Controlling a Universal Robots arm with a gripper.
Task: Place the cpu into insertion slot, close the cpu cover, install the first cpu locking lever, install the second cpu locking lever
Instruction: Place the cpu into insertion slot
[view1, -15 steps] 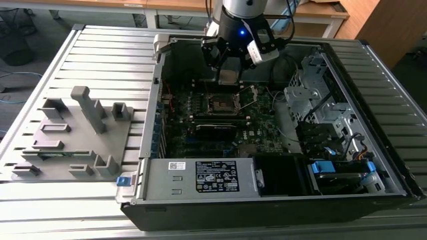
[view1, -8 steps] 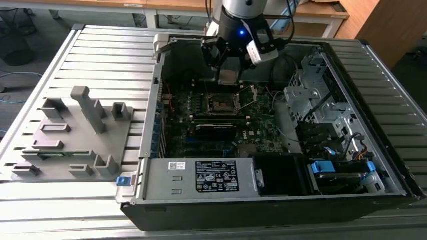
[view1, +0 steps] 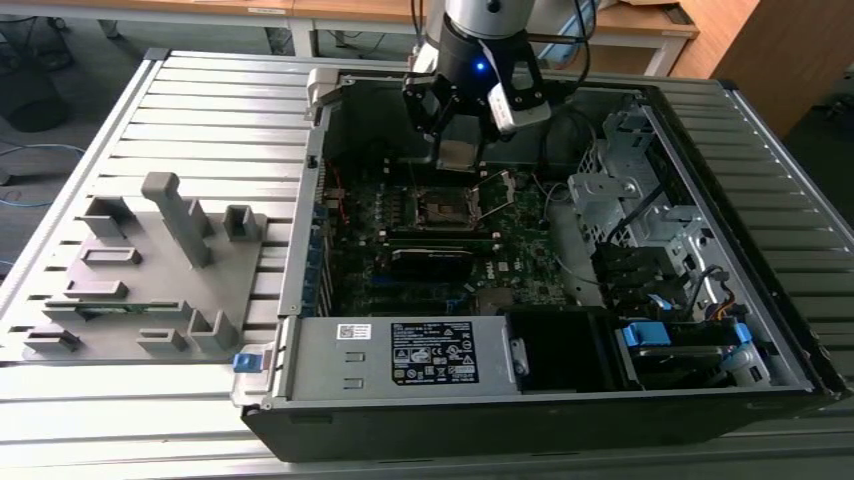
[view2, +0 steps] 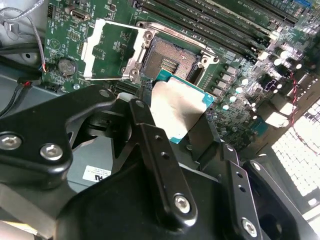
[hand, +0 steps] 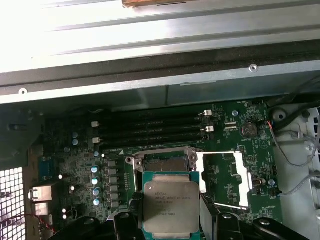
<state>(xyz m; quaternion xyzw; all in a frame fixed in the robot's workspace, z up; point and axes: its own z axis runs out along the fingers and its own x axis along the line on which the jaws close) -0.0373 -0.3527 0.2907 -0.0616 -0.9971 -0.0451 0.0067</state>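
Note:
My gripper is shut on the cpu, a flat square chip with a grey metal top and a teal edge. Its black fingers press on two opposite sides of the chip. In the first wrist view the cpu hangs just above and slightly off the insertion slot, partly hiding it. The insertion slot is dark and bare inside. The cpu cover is swung open and lies flat beside the slot. In the exterior view the gripper hovers inside the computer case above the insertion slot.
Long black memory slots run beside the socket. The power supply with its label sits at the case's near side, and a drive cage with cables at the exterior view's right. A grey fixture tray lies outside the case.

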